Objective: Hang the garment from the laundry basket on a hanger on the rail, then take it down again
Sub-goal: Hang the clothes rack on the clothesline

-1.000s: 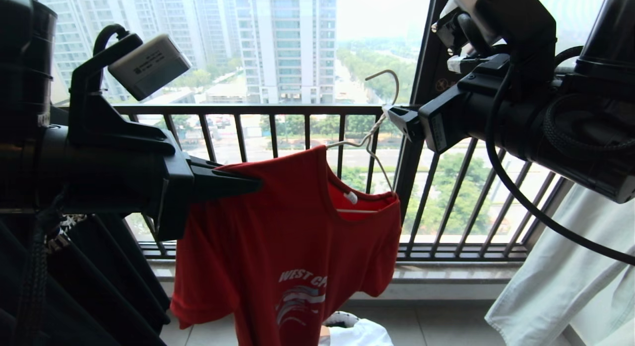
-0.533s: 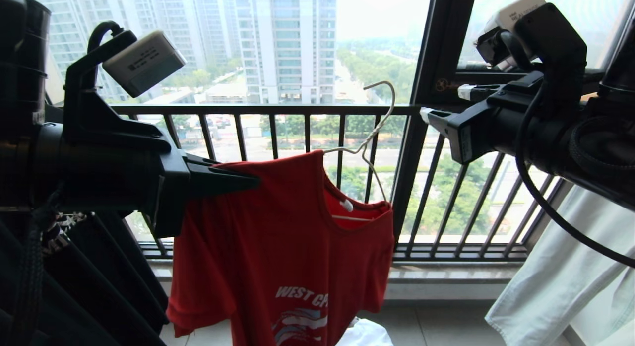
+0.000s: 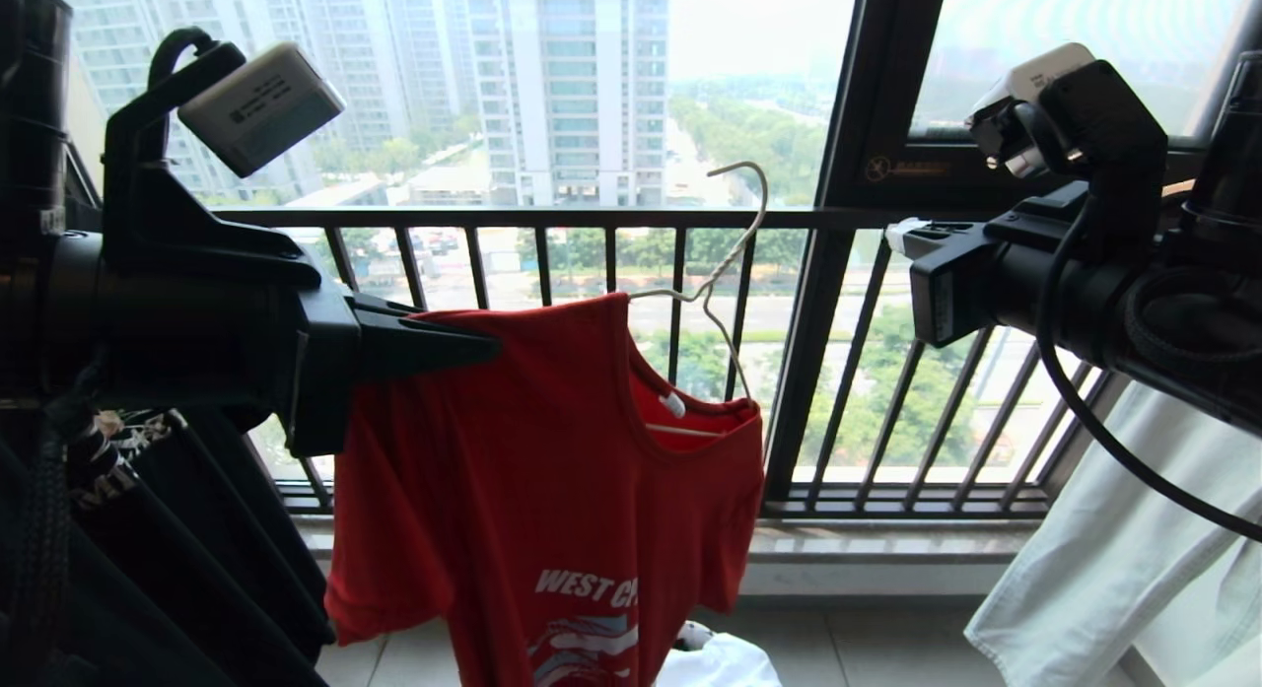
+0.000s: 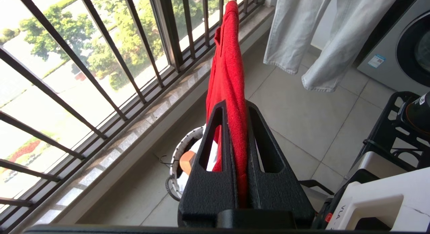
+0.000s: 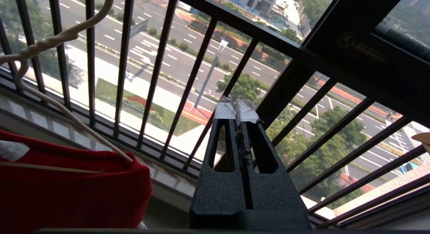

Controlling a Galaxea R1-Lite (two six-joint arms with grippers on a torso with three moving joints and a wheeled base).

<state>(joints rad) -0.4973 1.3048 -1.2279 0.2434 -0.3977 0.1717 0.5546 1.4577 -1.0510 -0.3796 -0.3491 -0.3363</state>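
The garment (image 3: pixel 552 470), a red T-shirt with white lettering, hangs on the thin white hanger (image 3: pixel 735 248) in front of the window. The hanger's hook points up and rests on nothing. My left gripper (image 3: pixel 491 349) is shut on the garment's shoulder and carries it. In the left wrist view red cloth (image 4: pixel 226 59) fills the gap between that gripper's (image 4: pixel 235 104) jaws. My right gripper (image 3: pixel 899 236) is shut and empty, to the right of the hanger and apart from it (image 5: pixel 236 109). The laundry basket (image 4: pixel 178 153) stands on the floor below. The rail is out of view.
A black barred window railing (image 3: pixel 552 217) runs close behind the garment. Pale cloth (image 3: pixel 1104 549) hangs at the right and a black garment (image 3: pixel 197 549) at the left. A washing machine (image 4: pixel 403 42) and a black-and-white cart (image 4: pixel 386 193) stand on the tiled floor.
My right gripper has drawn away to the right from the hanger's neck and shut empty. The hanger and garment have shifted slightly left, still carried by my left gripper.
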